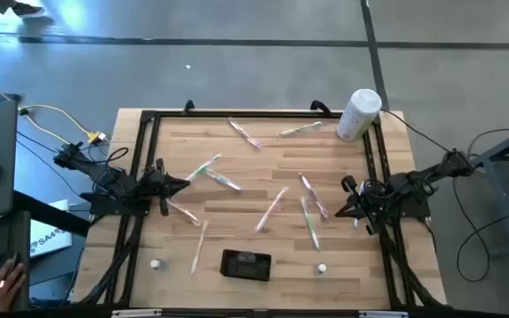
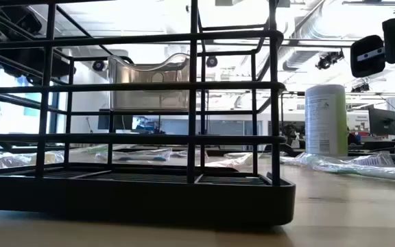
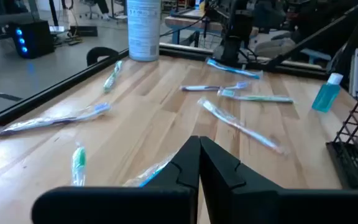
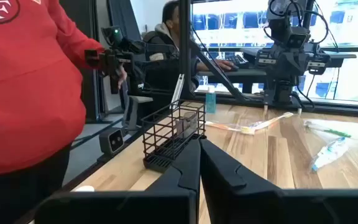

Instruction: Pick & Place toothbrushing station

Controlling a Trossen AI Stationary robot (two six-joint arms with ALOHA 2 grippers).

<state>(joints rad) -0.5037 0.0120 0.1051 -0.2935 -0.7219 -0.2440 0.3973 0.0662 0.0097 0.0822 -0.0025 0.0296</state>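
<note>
High view shows both closed grippers, left gripper and right gripper, parked; reaching the toothbrushing station likely comes next.

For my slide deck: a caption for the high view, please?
Both grippers, left and right, wait shut beside scattered wrapped toothbrushes; black toothbrushing station untouched.

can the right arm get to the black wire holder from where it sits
Probably yes. The right pincer rests shut at the table's right edge, and the wire holder stands near the front edge. Only scattered wrapped toothbrushes lie between them, flat on the wood.
</note>
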